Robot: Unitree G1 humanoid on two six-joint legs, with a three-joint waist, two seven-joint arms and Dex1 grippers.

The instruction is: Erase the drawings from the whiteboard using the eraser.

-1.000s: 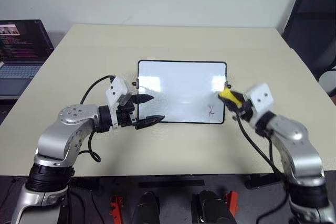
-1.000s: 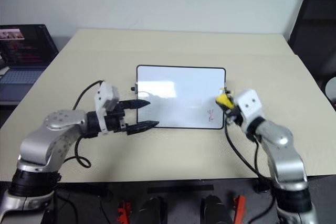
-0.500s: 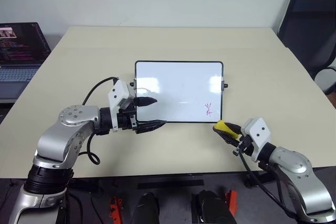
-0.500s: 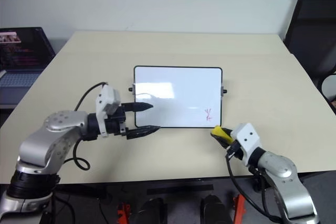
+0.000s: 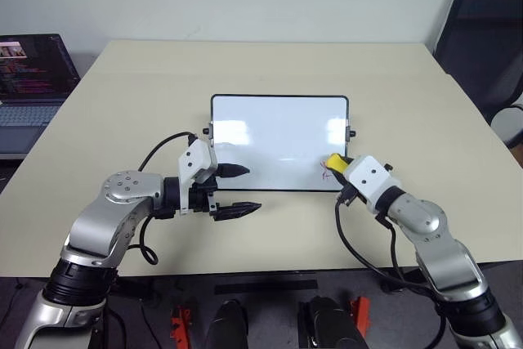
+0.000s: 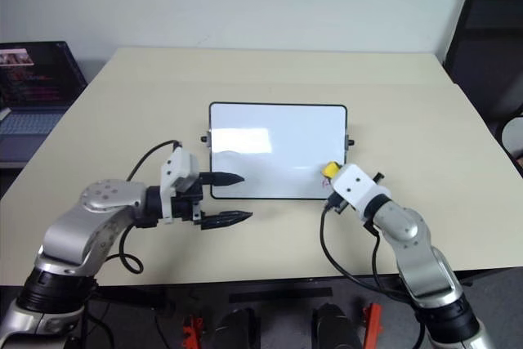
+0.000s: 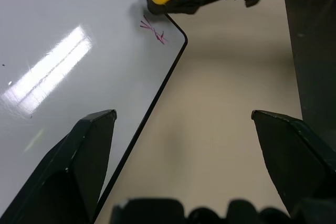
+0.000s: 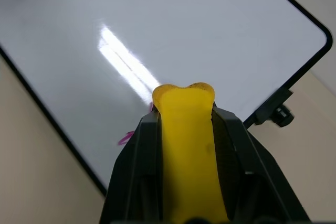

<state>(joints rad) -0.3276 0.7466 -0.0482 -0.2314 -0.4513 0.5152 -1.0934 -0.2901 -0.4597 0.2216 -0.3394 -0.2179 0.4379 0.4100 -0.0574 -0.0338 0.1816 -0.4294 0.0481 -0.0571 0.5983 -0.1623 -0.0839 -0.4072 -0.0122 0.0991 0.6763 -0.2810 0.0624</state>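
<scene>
The whiteboard (image 5: pixel 278 132) lies flat in the middle of the table. One of the drawings (image 7: pixel 155 31), a small red-pink scribble, sits near its near right corner. My right gripper (image 5: pixel 337 165) is shut on the yellow eraser (image 5: pixel 334 160), whose tip is at the scribble (image 8: pixel 126 137) and hides part of it. From the right wrist, the eraser (image 8: pixel 186 129) is pinched between both black fingers. My left gripper (image 5: pixel 251 190) is open and empty at the board's near left corner, one finger over the board and the other over the table.
The beige table (image 5: pixel 270 63) has free room all around the board. An open laptop (image 5: pixel 33 71) stands at the far left, off the table. A black chair (image 5: pixel 490 30) is at the far right. Small black knobs (image 5: pixel 351 133) stick out from the board's short sides.
My right gripper, holding the eraser, swung from the board's right edge down past its near side, then back up to the scribble. The left gripper sank slightly toward me.
</scene>
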